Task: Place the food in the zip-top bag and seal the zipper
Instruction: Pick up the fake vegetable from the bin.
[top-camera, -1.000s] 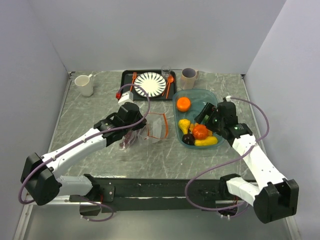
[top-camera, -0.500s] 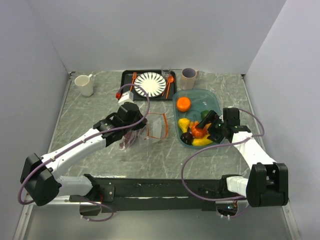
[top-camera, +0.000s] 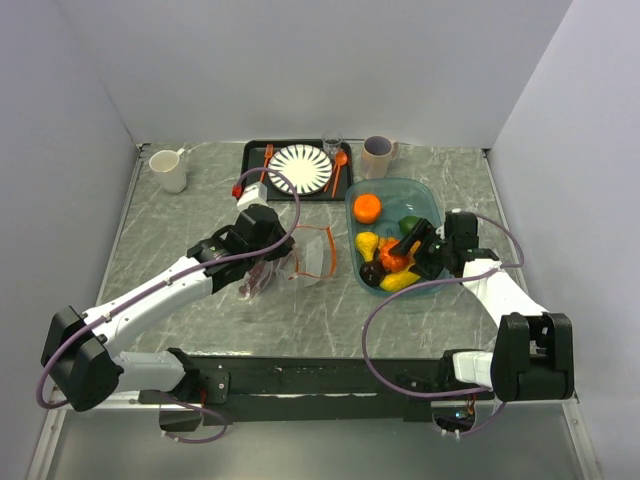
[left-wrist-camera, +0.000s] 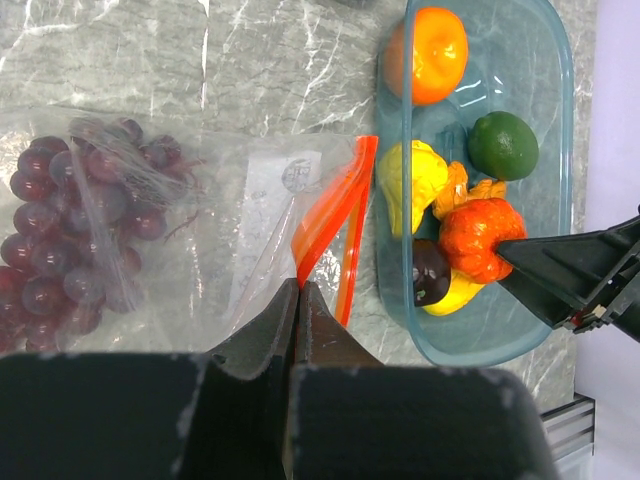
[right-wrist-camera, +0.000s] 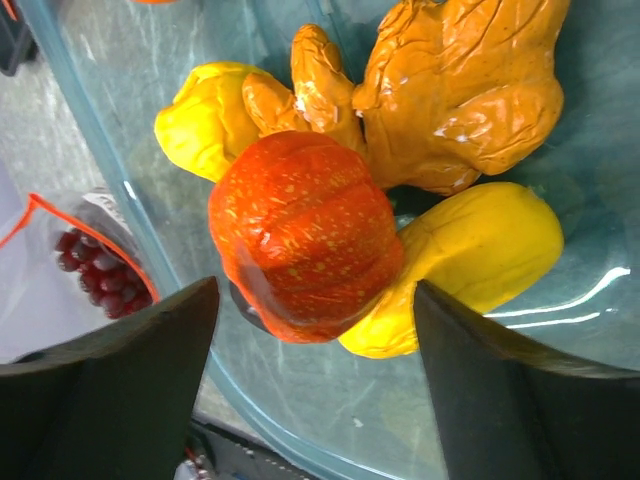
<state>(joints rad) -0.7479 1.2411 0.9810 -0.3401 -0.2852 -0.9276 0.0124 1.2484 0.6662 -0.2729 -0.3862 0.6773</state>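
The clear zip-top bag (top-camera: 316, 256) lies left of the teal tub (top-camera: 428, 192), with purple grapes (left-wrist-camera: 60, 240) inside it. My left gripper (top-camera: 288, 262) is shut on the bag's mouth edge at the orange-red zipper (left-wrist-camera: 332, 222). The tub (left-wrist-camera: 530, 60) holds a round orange (left-wrist-camera: 430, 55), a green lime (left-wrist-camera: 503, 145), yellow pieces (left-wrist-camera: 410, 180), a dark purple piece (left-wrist-camera: 430, 272) and a red-orange pumpkin (right-wrist-camera: 300, 240). My right gripper (right-wrist-camera: 315, 350) is open inside the tub, with one finger on each side of the pumpkin. An orange ginger-shaped piece (right-wrist-camera: 450, 90) lies behind the pumpkin.
A black tray (top-camera: 252, 150) at the back holds a striped plate (top-camera: 300, 168), orange cutlery and a glass. A white mug (top-camera: 169, 170) stands back left and a beige cup (top-camera: 378, 156) back right. Grey walls close in the sides.
My right gripper has moved down inside the tub until its open jaws stand on each side of the pumpkin. The left arm and the bag have not moved.
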